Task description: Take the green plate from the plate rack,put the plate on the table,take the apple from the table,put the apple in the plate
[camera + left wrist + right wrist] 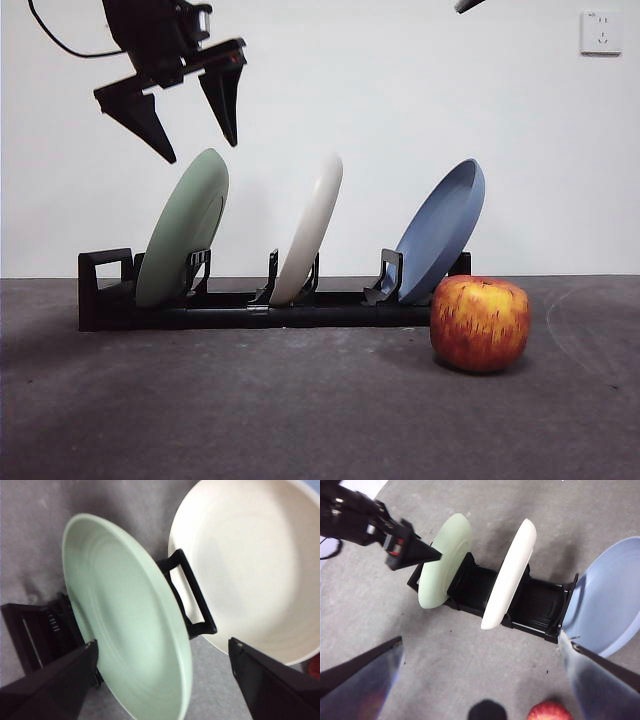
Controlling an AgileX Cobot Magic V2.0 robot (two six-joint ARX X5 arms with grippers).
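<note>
Sage-green and matte, the green plate stands tilted in the end slot of the plate rack, next to the rack's squared loop handle. A cream-white plate leans in the middle slot and a blue plate in the far slot, all three tilted the same way. The rack rests on the dark grey table. The apple, red with yellow streaks, sits on the table just in front of the rack's blue-plate end.

Left tool: hangs above the green plate's upper rim, apart from it, jaws spread wide and empty; in the left wrist view the green plate lies between the two jaws, with the cream-white plate beside it.

Right tool: raised high above the table, jaws wide apart and holding nothing; its view looks down on the rack, the three plates and the top of the apple.
</note>
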